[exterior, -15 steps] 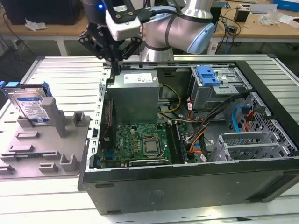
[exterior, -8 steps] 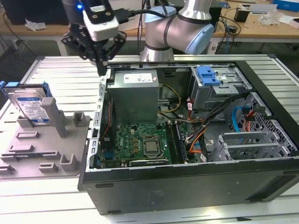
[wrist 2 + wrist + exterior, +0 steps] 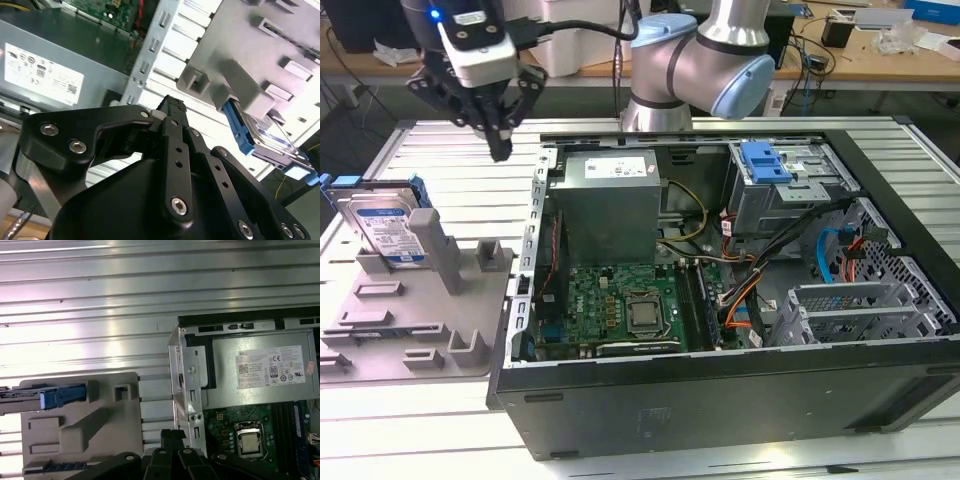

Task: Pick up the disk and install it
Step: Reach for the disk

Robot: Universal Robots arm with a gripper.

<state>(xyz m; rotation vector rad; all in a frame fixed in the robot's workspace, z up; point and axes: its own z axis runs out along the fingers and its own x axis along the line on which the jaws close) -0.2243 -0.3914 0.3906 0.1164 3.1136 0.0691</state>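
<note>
The gripper (image 3: 501, 150) is hanging above the ribbed metal surface (image 3: 400, 425), towards the far side of the scene, over the gap between a grey fixture (image 3: 420, 320) at the exterior view's left and the open computer case (image 3: 720, 405) at its right. Its black fingers (image 3: 174, 135) are drawn together to a narrow point and are gripping nothing. In both wrist views the fingertips are meeting over bare slats of the surface, just beside the case's far left corner.

The disk (image 3: 385, 232) is sitting in the grey fixture, at its far left end. It is standing on edge and leaning back, with the white-and-blue label facing the near side. Its blue carrier bracket (image 3: 417, 190) is showing along the edges. In the second wrist view the disk (image 3: 265, 139) is leaning beside a grey sloped post of the fixture. In the first wrist view it (image 3: 55, 396) is appearing edge-on, mostly as a blue strip. The gripper and the disk are well apart.

Inside the case, the power supply (image 3: 610, 200) is lying in the far left part and the green motherboard (image 3: 610, 310) is lying nearer. The grey drive cage (image 3: 790, 195) is sitting at the far right, with a blue tab (image 3: 765, 162) on top. The arm (image 3: 720, 60) is reaching in from behind the case.
</note>
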